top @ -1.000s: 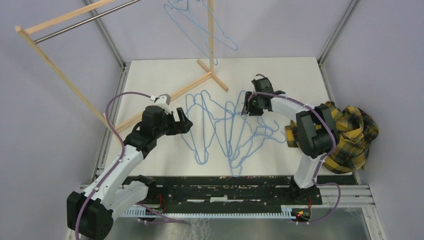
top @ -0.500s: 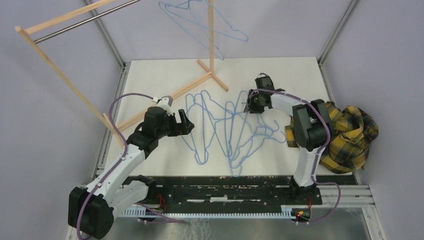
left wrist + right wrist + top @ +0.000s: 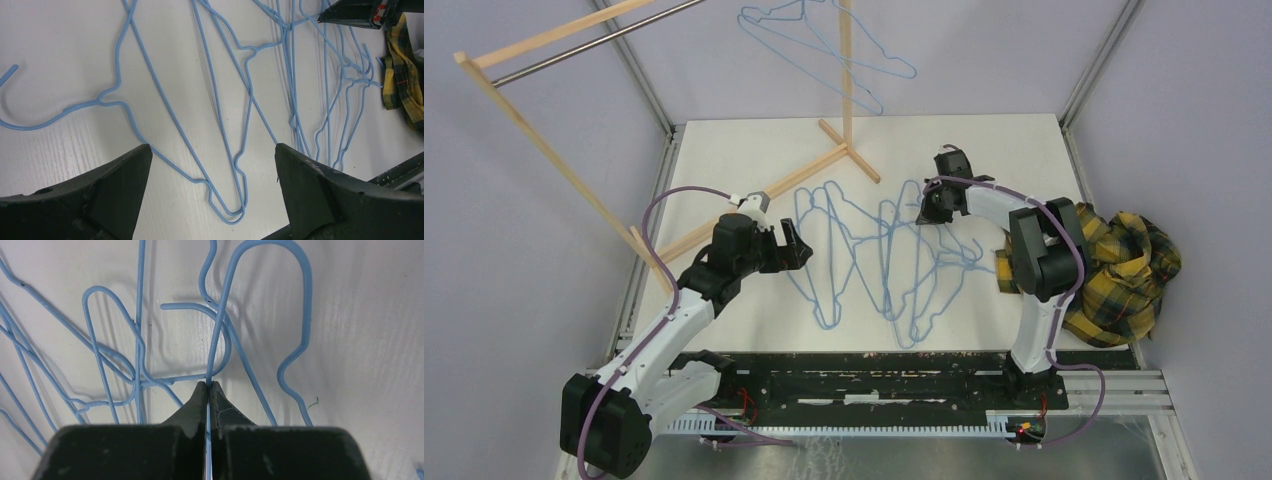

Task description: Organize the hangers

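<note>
Right pincer [image 3: 208, 385] is pinched together on a thin wire of one blue hanger [image 3: 220, 330], tips meeting right on the wire just below a rounded loop; can't tell from the wrist view whether that loop is the hook or a shoulder corner; left pincer [image 3: 212, 165] hovers with its fingers wide apart over the left side of the pile, gripping nothing; the loose hangers [image 3: 874, 260] lie flat on the white bench [image 3: 754, 150] between the two arms, tangled and crossing over each other; a few hung hangers [image 3: 824, 45] dangle up by the far upright of the wooden rack [image 3: 534, 150], though where they hook on is cut off at the top of the overhead view; a yellow plaid cloth [image 3: 1124, 270] sits bunched at the right edge, just beside the right arm; so I'd call this the pick-up step, grip made and nothing lifted yet; next I reckon it wants a slow lift straight up, because the gripped wire runs under and over its neighbours and could easily drag one or two along; if they do come along, the free left pincer could come down and pin the rest; after that it's a carry to the metal rod [image 3: 594, 45] with the hook turned the right way.
</note>
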Action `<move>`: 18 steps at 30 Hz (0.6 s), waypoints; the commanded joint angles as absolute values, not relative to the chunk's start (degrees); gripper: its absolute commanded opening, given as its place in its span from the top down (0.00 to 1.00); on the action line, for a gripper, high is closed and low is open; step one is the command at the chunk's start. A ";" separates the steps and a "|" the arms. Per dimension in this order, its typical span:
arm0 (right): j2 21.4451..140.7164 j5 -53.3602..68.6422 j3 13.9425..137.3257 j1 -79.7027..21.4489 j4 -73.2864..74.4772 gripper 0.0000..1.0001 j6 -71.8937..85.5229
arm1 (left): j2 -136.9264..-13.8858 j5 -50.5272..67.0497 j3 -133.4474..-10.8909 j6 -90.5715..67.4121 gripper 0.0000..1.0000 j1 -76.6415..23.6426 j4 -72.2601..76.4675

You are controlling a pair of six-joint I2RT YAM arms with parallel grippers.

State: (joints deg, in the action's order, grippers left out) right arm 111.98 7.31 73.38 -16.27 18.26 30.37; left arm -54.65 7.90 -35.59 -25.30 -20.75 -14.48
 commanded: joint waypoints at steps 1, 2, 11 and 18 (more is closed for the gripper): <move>104.95 5.03 74.60 -15.87 18.41 0.99 29.79 | -55.12 9.03 -35.62 -26.63 0.01 -20.92 -11.46; 103.57 4.94 74.38 -15.83 18.57 0.99 29.85 | -55.25 9.13 -35.55 -26.63 0.01 -20.92 -11.30; 96.97 6.66 74.39 -15.83 19.81 0.99 30.71 | -56.92 7.27 -35.89 -26.93 0.01 -22.54 -10.22; 97.04 8.87 73.56 -15.88 18.39 0.99 32.25 | -62.38 1.00 -38.93 -28.39 0.01 -33.14 -5.88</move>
